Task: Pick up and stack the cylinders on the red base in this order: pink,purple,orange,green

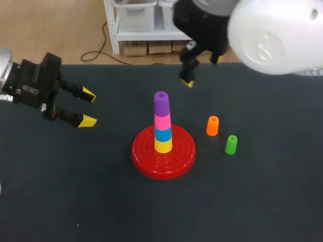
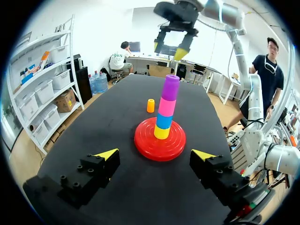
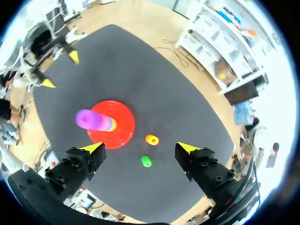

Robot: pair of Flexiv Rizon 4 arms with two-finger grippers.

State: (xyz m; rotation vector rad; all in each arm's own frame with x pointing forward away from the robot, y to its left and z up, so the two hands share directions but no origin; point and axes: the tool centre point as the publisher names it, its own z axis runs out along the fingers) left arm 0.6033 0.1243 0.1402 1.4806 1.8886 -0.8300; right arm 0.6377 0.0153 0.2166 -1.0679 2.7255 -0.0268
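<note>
Stacking job at its halfway mark: seen from the head camera, the red base (image 1: 146, 159) carries a tower (image 1: 162, 126) of a yellow piece (image 1: 163, 145), a blue piece (image 1: 162, 134), the pink cylinder (image 1: 162, 121) and, topmost, the purple cylinder (image 1: 161, 103). The left gripper (image 1: 87, 107) hangs well apart from the tower, fingers spread and empty. The right gripper (image 1: 203, 71) is raised beyond the tower, fingers likewise parted, nothing between them. The orange cylinder (image 1: 212, 125) and green cylinder (image 1: 230, 144) stand upright on the table (image 1: 75, 191), near each other, closer to the right gripper than the left.

From the left wrist, the tower rises straight ahead of the open fingers, the orange cylinder (image 2: 150, 105) beyond it; the green one does not show.

From the right wrist, orange (image 3: 151, 139) and green (image 3: 146, 161) lie ahead between the parted fingers, the tower off beside one finger.

On this evidence pink and purple are placed in order; orange, then green, remain to be picked up and stacked
</note>
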